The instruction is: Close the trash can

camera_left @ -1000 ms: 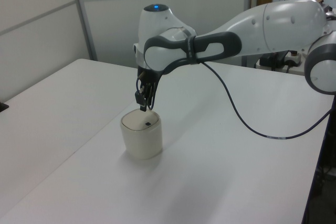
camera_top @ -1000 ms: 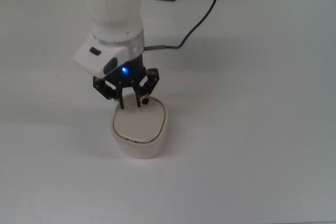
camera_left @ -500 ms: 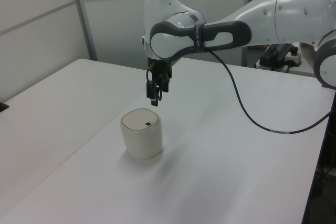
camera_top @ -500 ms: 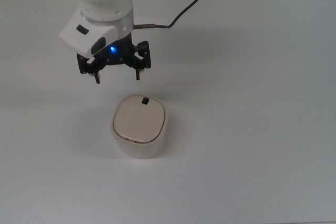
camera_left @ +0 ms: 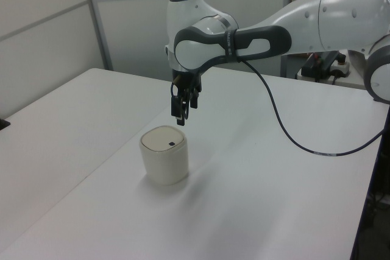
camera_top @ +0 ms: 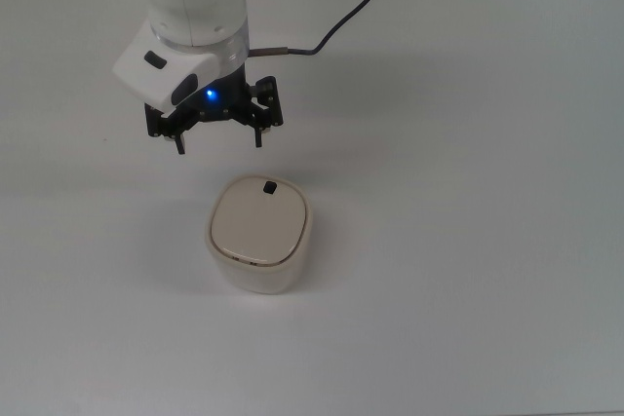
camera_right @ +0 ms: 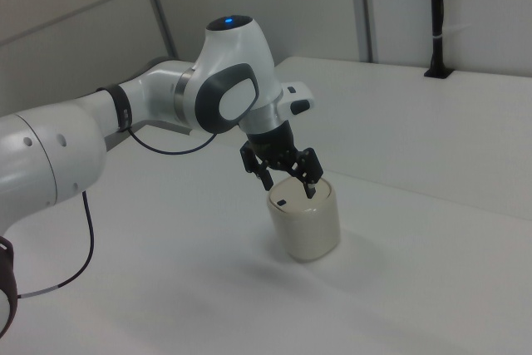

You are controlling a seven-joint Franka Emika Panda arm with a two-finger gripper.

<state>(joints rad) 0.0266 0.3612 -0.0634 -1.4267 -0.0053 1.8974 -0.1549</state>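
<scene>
The white counter [camera_top: 468, 241] carries only the trash can [camera_top: 258, 234], which stands near the middle of the top view, below the arm [camera_left: 317, 22]; the arm reaches in from the left view's right, with a black cable [camera_left: 286, 132] hanging from it. The trash can is a small cream bin with rounded corners; its flat lid [camera_top: 258, 221] lies level on the rim, so the closing looks done. I judge it is light, stiff plastic with smooth sides, so it may slide on the counter if pushed sideways; a press straight down on the lid is safer than a grip, and the small black tab [camera_top: 268, 186] at the lid's edge is the only place to pinch. The hand [camera_top: 217, 140] hangs above and behind the bin in the top view, apart from it; its fingers [camera_top: 257, 136] stand wide apart, holding and touching nothing.
</scene>
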